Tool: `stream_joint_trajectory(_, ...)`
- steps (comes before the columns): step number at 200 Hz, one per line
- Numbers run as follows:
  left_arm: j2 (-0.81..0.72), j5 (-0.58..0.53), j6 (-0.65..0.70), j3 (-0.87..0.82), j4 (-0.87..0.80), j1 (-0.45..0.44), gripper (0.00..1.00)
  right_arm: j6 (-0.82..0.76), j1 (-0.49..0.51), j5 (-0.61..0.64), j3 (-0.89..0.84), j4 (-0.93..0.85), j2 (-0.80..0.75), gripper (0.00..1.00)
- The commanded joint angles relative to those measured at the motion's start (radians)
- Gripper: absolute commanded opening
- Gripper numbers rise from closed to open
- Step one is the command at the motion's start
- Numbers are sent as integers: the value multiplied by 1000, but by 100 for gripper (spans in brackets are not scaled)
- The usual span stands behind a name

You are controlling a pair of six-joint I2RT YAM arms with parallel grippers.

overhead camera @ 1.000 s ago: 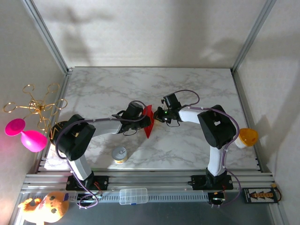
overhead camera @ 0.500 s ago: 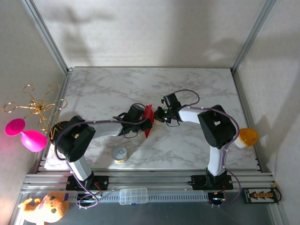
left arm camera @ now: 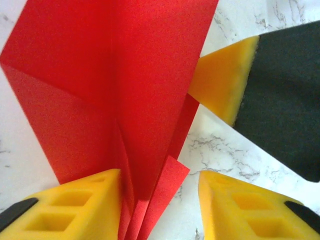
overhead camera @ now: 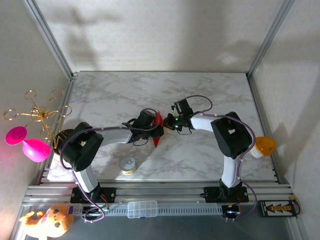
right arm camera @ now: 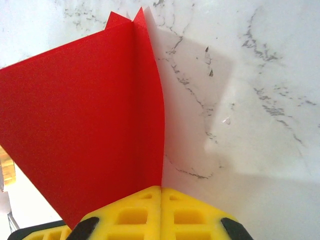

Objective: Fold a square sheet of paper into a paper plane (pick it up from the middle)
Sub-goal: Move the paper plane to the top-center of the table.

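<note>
The fold is midway: the red paper [left arm camera: 125, 90] is already creased into several layers that narrow to a point. It stands on edge between the two pincers, over the marble table [right arm camera: 240, 75]. The right pincer [right arm camera: 161, 192] is clamped tight on it, and the sheet rises straight ahead from between its closed fingers. The left pincer [left arm camera: 159, 176] stands parted. The layers lie against one finger [left arm camera: 65, 205], with a clear gap across to the other.

I judge the next move to be this pincer closing on the layers to press the crease. That calls for the stack to sit squarely in the gap while the right grip holds firm.

The paper's point runs out of the left wrist view below the fingers. From above, both pincers cover most of the sheet, so I cannot tell how many folds are made or whether it touches the table.
</note>
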Motion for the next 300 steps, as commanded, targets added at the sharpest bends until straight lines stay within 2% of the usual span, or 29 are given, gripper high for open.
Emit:
stream_joint_trajectory(1,24,-43,34,35,-45,-9,45,-5,-2,-23,18,-13,-31,4)
stream_joint_trajectory(93,39,-125,65,84,-118,-13,45,-11,-3,-40,35,-32,-35,5)
stream_joint_trajectory(146,55,-143,58,102,-147,-14,30,-13,-3,-36,37,-36,-34,5)
stream_joint_trajectory(204,82,-133,62,128,-187,-20,23,-12,-3,-36,37,-35,-33,5)
stream_joint_trajectory(256,84,-141,59,144,-203,-23,29,-11,-3,-35,37,-31,-28,5)
stream_joint_trajectory(300,82,-113,68,154,-197,-23,40,-12,-2,-36,40,-30,-25,5)
